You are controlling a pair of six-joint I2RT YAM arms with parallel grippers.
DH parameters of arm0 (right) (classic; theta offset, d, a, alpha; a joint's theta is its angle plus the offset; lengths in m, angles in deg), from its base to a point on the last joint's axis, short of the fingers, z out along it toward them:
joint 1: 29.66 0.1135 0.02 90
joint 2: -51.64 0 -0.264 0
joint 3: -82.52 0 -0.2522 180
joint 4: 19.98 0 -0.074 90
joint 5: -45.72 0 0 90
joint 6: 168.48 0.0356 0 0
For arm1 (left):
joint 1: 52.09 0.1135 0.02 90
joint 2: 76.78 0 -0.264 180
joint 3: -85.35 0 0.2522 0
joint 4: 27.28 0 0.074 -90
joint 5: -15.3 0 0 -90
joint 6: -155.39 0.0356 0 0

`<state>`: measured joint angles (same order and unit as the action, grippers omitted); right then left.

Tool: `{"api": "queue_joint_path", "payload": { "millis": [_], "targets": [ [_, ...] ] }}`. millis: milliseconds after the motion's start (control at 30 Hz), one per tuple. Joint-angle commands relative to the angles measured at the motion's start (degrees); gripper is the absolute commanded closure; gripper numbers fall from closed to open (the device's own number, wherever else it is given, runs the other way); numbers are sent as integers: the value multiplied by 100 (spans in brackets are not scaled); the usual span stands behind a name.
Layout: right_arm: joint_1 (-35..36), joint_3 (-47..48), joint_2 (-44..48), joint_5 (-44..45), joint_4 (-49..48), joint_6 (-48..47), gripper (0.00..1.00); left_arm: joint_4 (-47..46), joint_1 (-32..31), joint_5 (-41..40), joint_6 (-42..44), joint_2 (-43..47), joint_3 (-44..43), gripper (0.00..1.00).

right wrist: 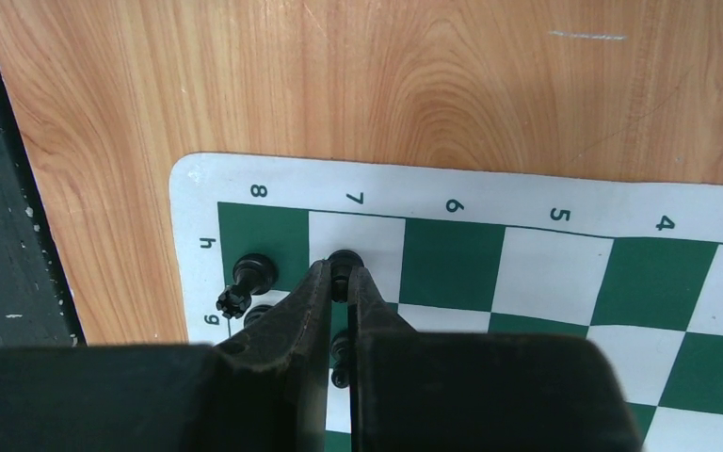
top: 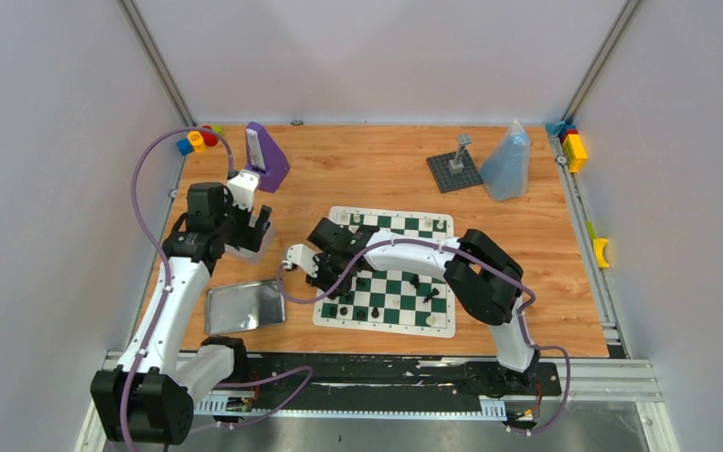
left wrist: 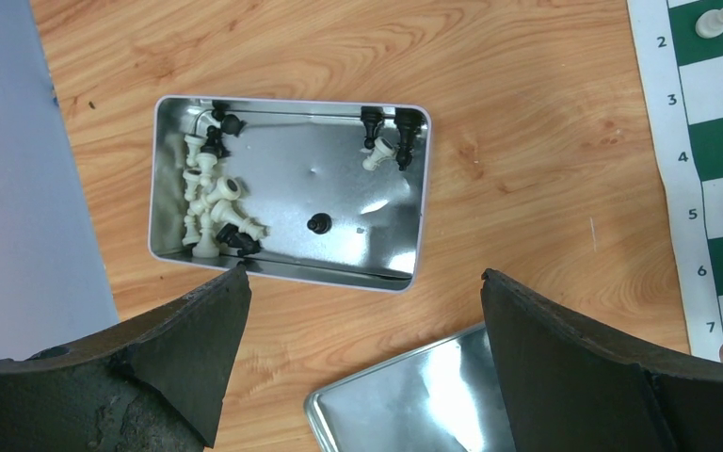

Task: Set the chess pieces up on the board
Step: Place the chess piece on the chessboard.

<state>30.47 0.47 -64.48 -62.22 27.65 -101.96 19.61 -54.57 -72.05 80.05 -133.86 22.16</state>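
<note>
The step in hand is placing a black pawn on the board. The right claw is clamped on the pawn, fingers pressed together around its stem, with the round base showing just past the tips. It sits over the white h7 square at the board's corner. Whether the base touches the mat I cannot tell. Another black piece stands just beside it on h8, and more dark pieces lie behind the fingers, too hidden to name. The left claw hangs with its fingers wide apart and holding nothing, above the tin on the bench. Most of the remaining pieces, white and black, are heaped at the tin's ends, and the lid lies near it. The task looks well under way: a dozen or so pieces show on the board. The next move calls for setting the pawn squarely on h7, parting the fingers gently and lifting straight up so the h8 neighbour is not knocked. The left claw can then drop onto a piece that lies apart from the heap.
</note>
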Motion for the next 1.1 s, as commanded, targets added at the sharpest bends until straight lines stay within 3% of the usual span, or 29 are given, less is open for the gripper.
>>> {"api": "queue_joint_path", "payload": {
  "millis": [0,100,300,433,733,1067],
  "targets": [
    [25,204,-42,20,-51,-60,98,-175,66,102,-86,78,-120,0],
    [25,191,-33,-40,-56,-51,93,-175,64,101,-83,89,-111,0],
    [22,196,112,89,-56,25,58,-183,70,111,-70,75,-111,0],
    [-47,211,408,255,-55,116,47,-184,64,111,-63,72,-102,0],
    [-809,-288,1433,-3,-55,286,46,-179,64,159,-35,70,-94,0],
    [-2195,-1841,2416,70,94,239,50,-121,64,573,52,107,-67,0]
  ]
}}
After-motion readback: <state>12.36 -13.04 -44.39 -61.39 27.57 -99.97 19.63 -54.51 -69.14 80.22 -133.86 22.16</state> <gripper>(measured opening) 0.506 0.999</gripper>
